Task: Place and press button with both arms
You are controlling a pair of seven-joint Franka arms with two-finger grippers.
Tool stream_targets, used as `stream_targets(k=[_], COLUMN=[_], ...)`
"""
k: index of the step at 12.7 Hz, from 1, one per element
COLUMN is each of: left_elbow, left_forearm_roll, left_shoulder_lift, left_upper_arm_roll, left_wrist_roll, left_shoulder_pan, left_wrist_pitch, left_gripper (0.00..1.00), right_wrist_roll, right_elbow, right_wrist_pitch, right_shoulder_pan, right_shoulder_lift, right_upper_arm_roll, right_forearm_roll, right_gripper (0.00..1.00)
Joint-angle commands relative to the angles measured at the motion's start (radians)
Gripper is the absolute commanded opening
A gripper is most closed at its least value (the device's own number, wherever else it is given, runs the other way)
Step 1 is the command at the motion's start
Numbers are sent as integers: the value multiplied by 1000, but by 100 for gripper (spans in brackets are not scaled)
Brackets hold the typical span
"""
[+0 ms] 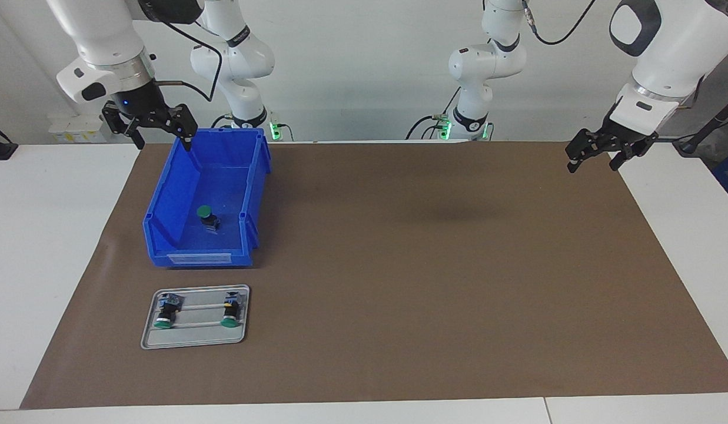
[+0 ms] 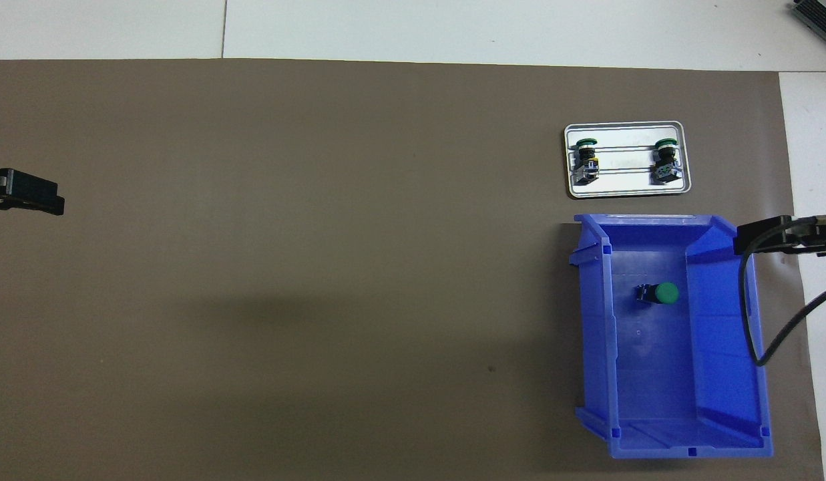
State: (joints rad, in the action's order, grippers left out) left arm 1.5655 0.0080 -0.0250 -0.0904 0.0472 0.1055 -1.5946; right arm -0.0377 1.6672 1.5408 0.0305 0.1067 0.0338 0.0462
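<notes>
A button (image 1: 207,218) with a round green cap and a black body lies on its side on the floor of the blue bin (image 1: 163,203); the overhead view shows the button (image 2: 658,292) in the bin's (image 2: 723,321) half farther from the robots. My right gripper (image 1: 162,139) hangs open and empty in the air over the bin's rim at the right arm's end, clear of the button. Over the mat's edge at the left arm's end, my left gripper (image 1: 593,165) is raised, open and empty. Only the tips of the left gripper (image 2: 27,192) and right gripper (image 2: 783,237) show from overhead.
A small metal tray (image 1: 194,338) lies on the brown mat (image 1: 428,265) just farther from the robots than the bin. It holds two green-capped buttons: one with a bluish-grey rear (image 1: 166,310), one with a yellow mark (image 1: 230,308). White table borders the mat.
</notes>
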Motion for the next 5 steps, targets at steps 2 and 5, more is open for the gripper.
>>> stream_targets(k=[2,5], left_elbow=[34,34], left_forearm_roll=[7,7], left_shoulder_lift=[31,31], left_upper_arm_roll=[-5,-5], left_wrist_roll=[-1,-1], left_shoulder_pan=[6,6], left_wrist_pitch=[-1,-1], left_gripper=[100,100], right_wrist_roll=[21,28], right_elbow=[-64,-60], right_wrist_pitch=[-65,-61], right_shoulder_pan=[-20,-17], right_shoulder_lift=[-24,-24], right_upper_arm_roll=[-2,0], right_forearm_roll=[-35,-25], right_gripper=[100,100])
